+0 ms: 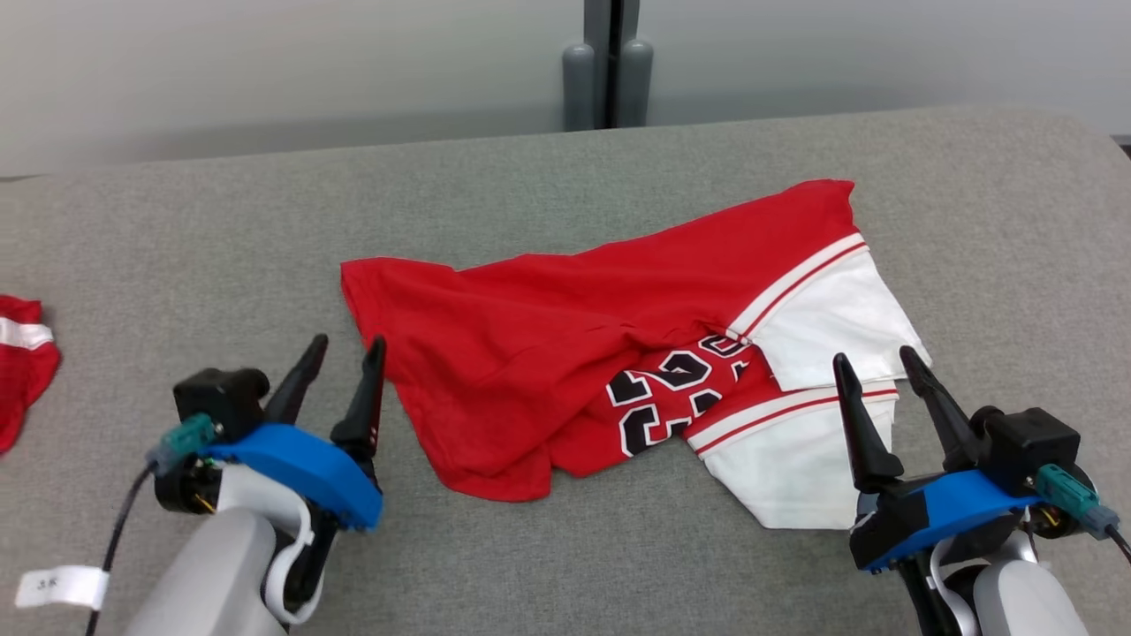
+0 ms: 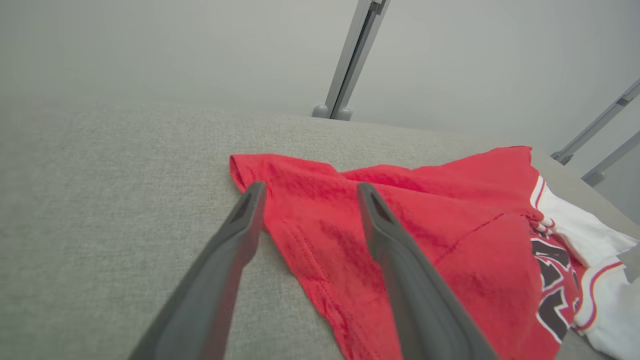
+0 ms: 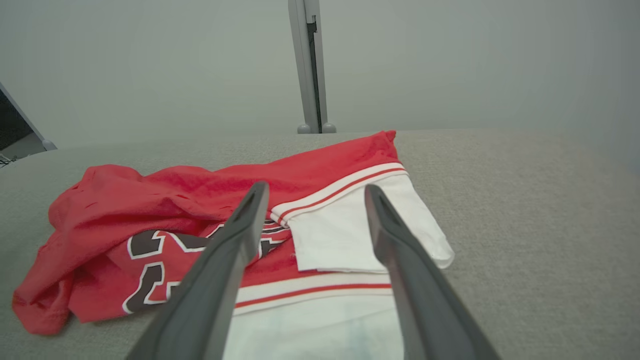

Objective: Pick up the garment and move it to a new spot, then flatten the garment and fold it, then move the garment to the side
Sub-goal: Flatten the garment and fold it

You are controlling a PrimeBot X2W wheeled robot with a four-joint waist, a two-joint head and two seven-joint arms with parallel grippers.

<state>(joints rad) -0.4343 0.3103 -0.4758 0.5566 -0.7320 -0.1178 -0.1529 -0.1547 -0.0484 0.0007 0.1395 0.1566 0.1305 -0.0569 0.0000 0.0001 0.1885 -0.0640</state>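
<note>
Fingers (image 1: 362, 397) on left gripper (image 1: 350, 342) and right gripper (image 1: 873, 354) stood wide at the jersey's (image 1: 530, 327) ends; I feared pinching one bunched layer.

From my end this reads as a lab test bay: grey cloth-covered tabletop (image 1: 565, 177), plain pale partition panels (image 1: 265, 71), a metal post (image 1: 608, 62) joining them.

Sprawled rumpled on the grey counter (image 1: 221, 221): red jersey (image 1: 530, 344), white red-striped panels overlapping at right, black white-edged numerals half buried in folds.
</note>
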